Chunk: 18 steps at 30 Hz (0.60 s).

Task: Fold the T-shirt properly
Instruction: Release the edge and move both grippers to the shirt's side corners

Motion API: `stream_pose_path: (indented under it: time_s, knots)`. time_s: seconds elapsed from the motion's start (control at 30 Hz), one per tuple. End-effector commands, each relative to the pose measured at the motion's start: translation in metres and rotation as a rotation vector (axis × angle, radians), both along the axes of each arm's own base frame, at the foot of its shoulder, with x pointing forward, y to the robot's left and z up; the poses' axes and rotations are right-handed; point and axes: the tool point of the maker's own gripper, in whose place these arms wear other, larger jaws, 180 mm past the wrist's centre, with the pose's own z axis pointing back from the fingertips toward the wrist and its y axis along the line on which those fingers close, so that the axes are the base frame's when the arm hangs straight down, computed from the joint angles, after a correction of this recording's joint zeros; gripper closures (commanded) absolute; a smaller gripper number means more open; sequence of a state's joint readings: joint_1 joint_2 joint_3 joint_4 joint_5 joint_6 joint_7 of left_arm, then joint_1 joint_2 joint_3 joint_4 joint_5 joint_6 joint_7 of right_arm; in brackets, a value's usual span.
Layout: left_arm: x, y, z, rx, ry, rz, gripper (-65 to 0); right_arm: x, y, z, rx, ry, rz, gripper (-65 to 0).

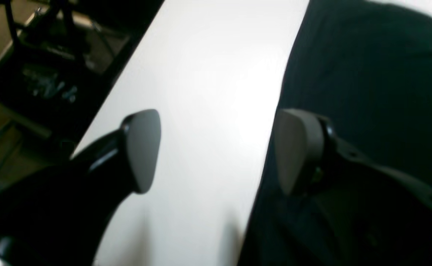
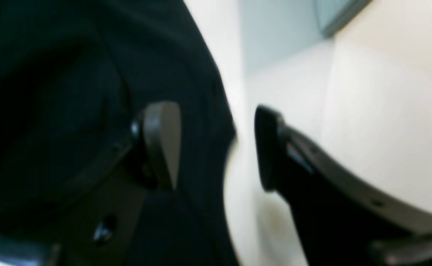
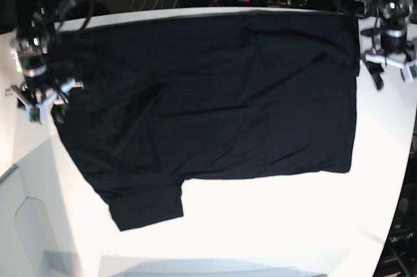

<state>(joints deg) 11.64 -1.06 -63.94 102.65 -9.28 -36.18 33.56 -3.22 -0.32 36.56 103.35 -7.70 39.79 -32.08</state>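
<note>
Lying spread across the white counter (image 3: pixel 273 218), the T-shirt (image 3: pixel 215 94) is covering most of the far half of the surface, its plain black side facing up. Its upper edge is running along the counter's far edge, and its right-hand edge is sitting close to the counter's right edge. One short sleeve (image 3: pixel 146 205) is sticking out toward the near edge at the lower left of the cloth, folded flat on the counter. No print or tag is showing in any view.

The left tool (image 1: pixel 216 151) is hovering at the right edge of the counter in the base view, where it is appearing as (image 3: pixel 389 62). Its wrist camera is showing the two pads standing wide apart with nothing between them; one pad (image 1: pixel 144 149) is hanging over bare counter and the other is hanging over the black cloth, with the shirt's straight edge passing between them.

The right tool (image 2: pixel 218 146) is sitting at the left edge of the counter, at (image 3: pixel 40 98) in the base view. Its pads are also standing apart and pinching nothing; the blurred wrist view is showing the shirt's edge just inside the gap, one finger (image 2: pixel 162 142) over the cloth and the other over the white surface.
</note>
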Motion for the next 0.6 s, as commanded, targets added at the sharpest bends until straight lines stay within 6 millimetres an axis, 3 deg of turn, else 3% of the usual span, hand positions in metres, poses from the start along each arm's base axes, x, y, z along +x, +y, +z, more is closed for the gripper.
stream_pose_path:
  time_s: [0.0,0.13,0.3,0.57]
  knots:
    - [0.01,0.004,0.014,0.017,-0.059,-0.002,-46.6,0.018,-0.001,0.013,-0.017,-0.037,0.008,-33.2]
    - [0.038,0.001,0.017,0.012,-0.082,-0.034,-46.6,0.062,-0.002,0.011,0.002,-0.006,-0.004,-33.2]
    - [0.079,-0.003,-0.005,0.016,-0.007,-0.073,-46.6,0.12,-0.001,0.008,0.055,0.023,0.012,-33.2]
    - [0.133,0.019,-0.025,-0.063,0.034,-0.053,-46.7,0.188,0.025,-0.018,0.241,0.068,0.114,-33.3]
